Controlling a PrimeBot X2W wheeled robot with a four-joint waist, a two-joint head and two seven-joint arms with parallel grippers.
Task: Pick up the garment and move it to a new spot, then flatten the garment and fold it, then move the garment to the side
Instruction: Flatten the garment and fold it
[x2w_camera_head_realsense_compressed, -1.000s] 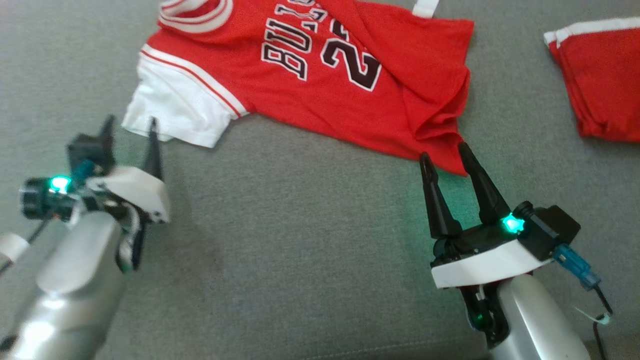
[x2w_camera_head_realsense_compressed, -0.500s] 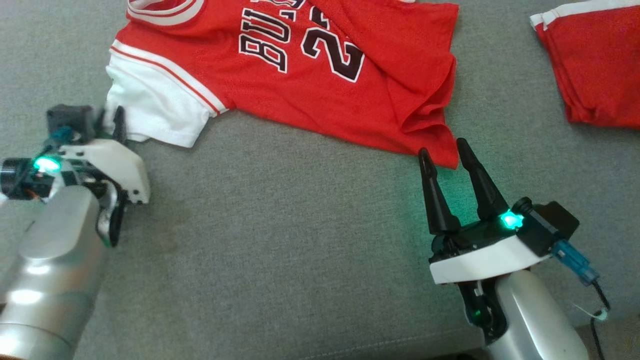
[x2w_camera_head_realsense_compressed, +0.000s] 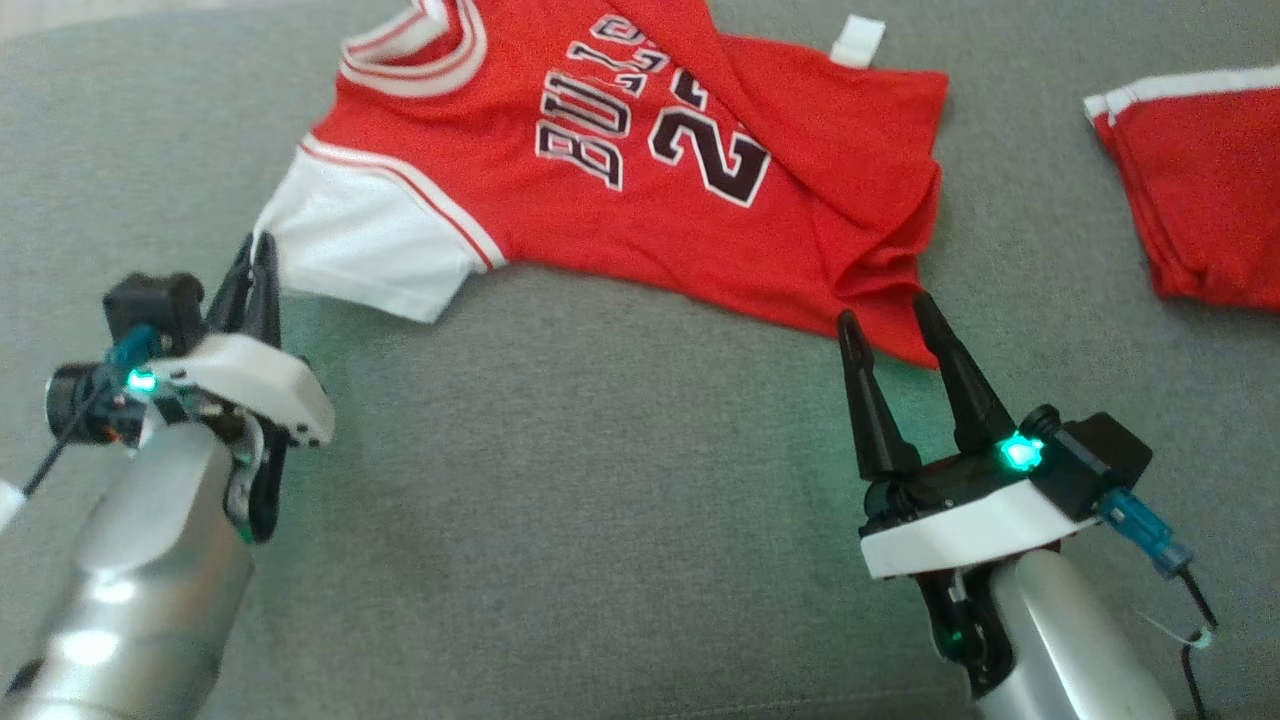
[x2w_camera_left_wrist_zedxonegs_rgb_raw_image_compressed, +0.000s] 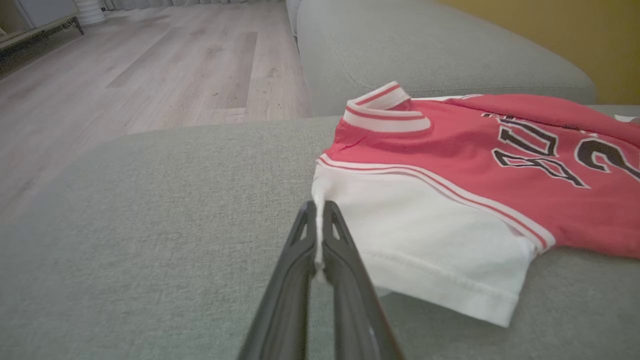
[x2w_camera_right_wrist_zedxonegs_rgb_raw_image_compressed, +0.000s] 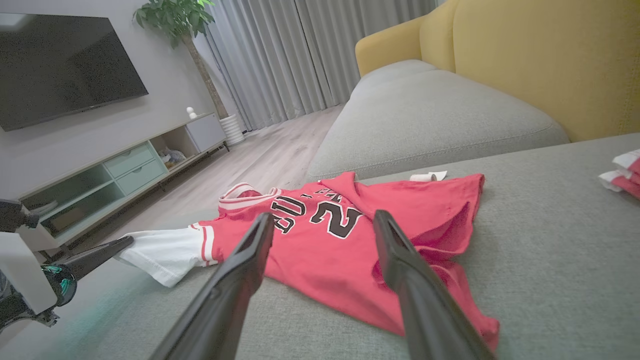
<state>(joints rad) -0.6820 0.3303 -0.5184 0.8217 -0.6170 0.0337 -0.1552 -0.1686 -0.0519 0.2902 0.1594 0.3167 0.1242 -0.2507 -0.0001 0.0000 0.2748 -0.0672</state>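
Red mesh with one white sleeve (x2w_camera_left_wrist_zedxonegs_rgb_raw_image_compressed: 425, 240): the Bulls jersey (x2w_camera_head_realsense_compressed: 640, 190) lies rumpled on the grey sofa cushion (x2w_camera_head_realsense_compressed: 600, 500). The left gripper (x2w_camera_head_realsense_compressed: 258, 250), wide open a second ago, has now closed on the sleeve's outer corner, with cloth pinched between its tips. The right gripper (x2w_camera_head_realsense_compressed: 886, 310) keeps its jaws apart, and the jersey's lower hem corner sits right at their tips, ungrasped. One hold is made; the left arm probably spreads the jersey without waiting on a second.
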